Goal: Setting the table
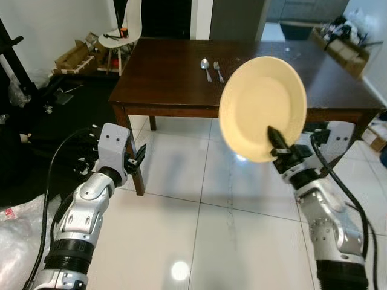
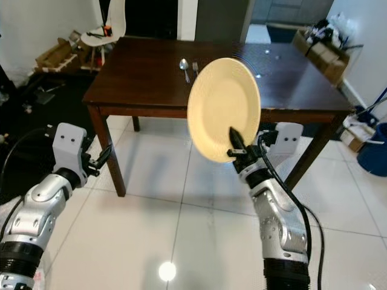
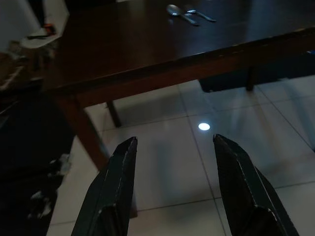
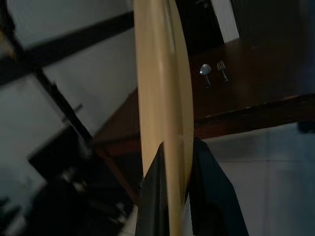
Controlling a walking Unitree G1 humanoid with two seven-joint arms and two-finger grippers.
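My right gripper [image 1: 279, 147] pinches the lower rim of a cream plate [image 1: 261, 106], held on edge above the white floor tiles. My left gripper [image 3: 173, 147] at 9 o'clock: fingers parted, nothing between. At 12 o'clock, dark wooden table [image 1: 175, 84] bearing spoon [image 1: 206, 67] and fork [image 1: 218, 70] side by side.

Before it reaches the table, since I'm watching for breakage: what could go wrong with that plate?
The right gripper pinches the plate by its lower rim only, standing on edge above tiled floor, so it may slip and fall. Lowered carelessly, it could strike the table edge or land on the spoon and fork.
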